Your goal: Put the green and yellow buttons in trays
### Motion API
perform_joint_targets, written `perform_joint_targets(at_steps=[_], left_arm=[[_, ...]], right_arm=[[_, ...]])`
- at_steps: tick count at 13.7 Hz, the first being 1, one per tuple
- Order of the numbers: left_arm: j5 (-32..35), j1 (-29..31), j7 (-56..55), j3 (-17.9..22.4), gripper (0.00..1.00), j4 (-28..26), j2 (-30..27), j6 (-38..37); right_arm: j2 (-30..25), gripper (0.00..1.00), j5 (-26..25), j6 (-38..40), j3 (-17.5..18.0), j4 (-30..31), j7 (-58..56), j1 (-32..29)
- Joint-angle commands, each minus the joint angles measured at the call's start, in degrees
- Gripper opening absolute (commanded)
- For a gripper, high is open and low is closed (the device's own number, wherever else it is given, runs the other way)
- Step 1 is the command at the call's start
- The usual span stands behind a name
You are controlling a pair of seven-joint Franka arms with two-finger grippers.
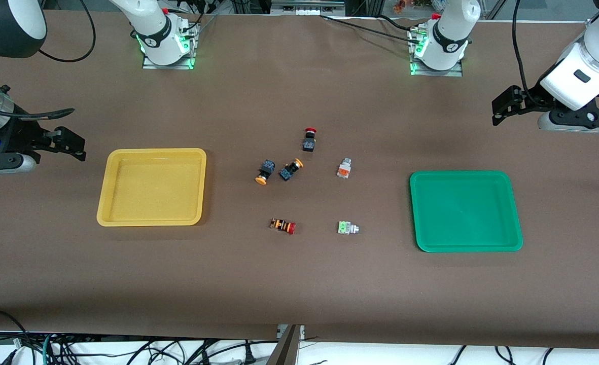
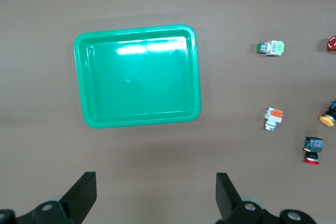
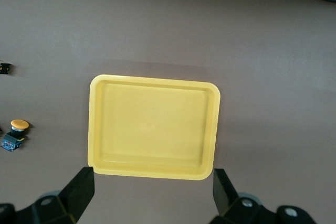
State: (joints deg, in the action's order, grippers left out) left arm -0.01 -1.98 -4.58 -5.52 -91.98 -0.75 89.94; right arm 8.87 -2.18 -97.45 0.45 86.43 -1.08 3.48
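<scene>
Grippers wait wide open and empty: our left gripper (image 2: 152, 195) above table beside the green tray (image 1: 465, 211), our right gripper (image 3: 152, 192) beside the yellow tray (image 1: 152, 186); green and yellow buttons (image 1: 291, 192) lie between, well apart from both.

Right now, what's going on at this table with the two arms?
Nothing is being handled yet. Both arms wait at the table ends, jaws open: the left gripper above the green tray, the right gripper above the yellow tray. Both trays hold nothing. Six buttons lie on the table between them: two yellow ones, a silver one with a green block, a silver one with an orange block, and two red ones.
</scene>
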Motion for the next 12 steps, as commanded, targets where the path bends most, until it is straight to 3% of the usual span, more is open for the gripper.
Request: perform_joint_targets(at_steps=[1,12], left_arm=[[0.9,0.0,0.3,-0.2,1.00,1.5,0.6,-1.0],[0.9,0.0,0.1,-0.2,1.00,1.3,1.3,-2.7]], right_arm=[[-0.2,1.00,-0.2,0.6,0.2,-0.3,0.4,-0.2],[-0.5,1.00,1.0,1.0,0.7,0.2,6.5,0.7]])
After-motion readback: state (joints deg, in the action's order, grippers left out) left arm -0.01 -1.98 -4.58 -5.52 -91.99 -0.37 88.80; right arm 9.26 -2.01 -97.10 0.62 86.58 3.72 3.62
